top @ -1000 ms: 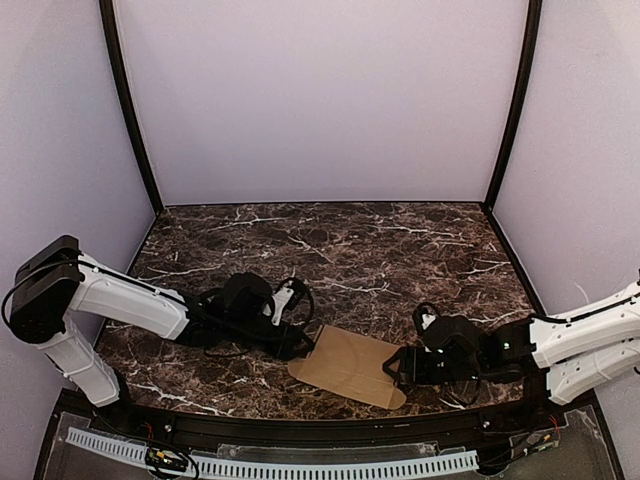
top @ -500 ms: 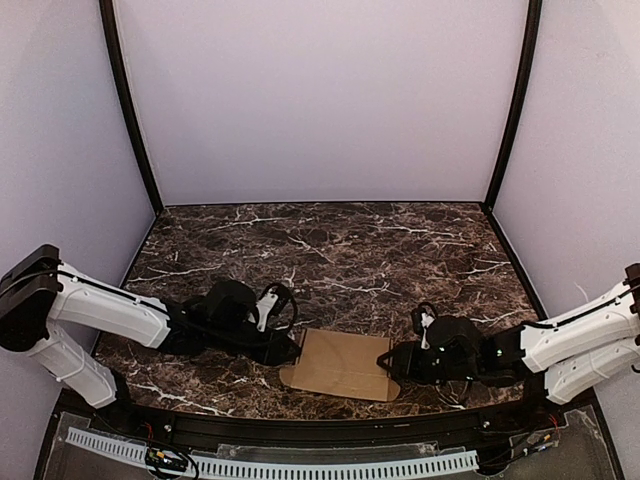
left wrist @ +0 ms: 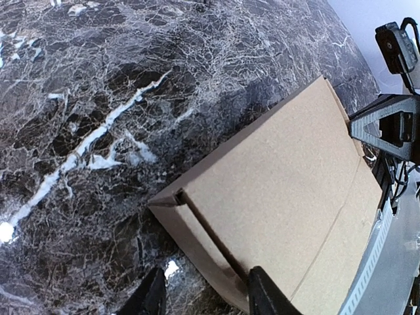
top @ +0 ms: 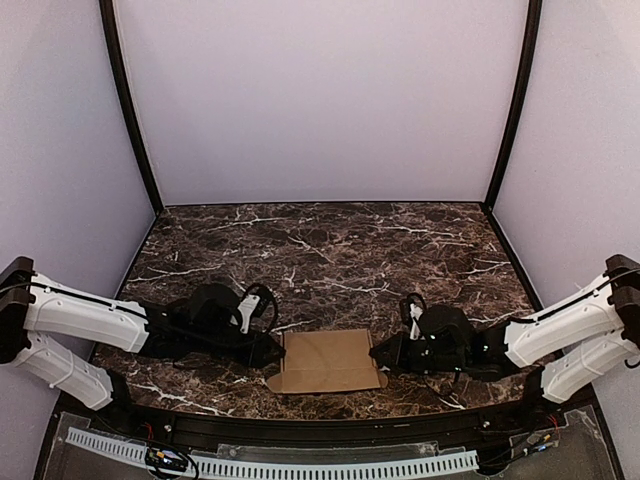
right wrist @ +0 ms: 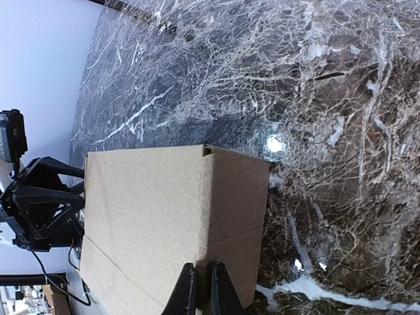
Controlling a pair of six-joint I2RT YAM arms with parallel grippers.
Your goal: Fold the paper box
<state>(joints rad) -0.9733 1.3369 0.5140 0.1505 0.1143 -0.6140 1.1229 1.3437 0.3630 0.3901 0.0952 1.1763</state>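
Observation:
The paper box lies as a flat brown cardboard piece near the table's front edge, between both arms. My left gripper is at its left end. In the left wrist view the left gripper is open, the box's raised left flap edge between its fingers. My right gripper is at the right end. In the right wrist view the right gripper is shut on the crease where the box's top panel meets its shaded right flap.
The dark marble table is enclosed by lilac walls with black corner posts. A black rail and a white toothed strip run along the front edge just below the box.
The box slid left and turned square to the front edge. Both arms moved left with it. The right gripper's fingers closed onto the right crease.

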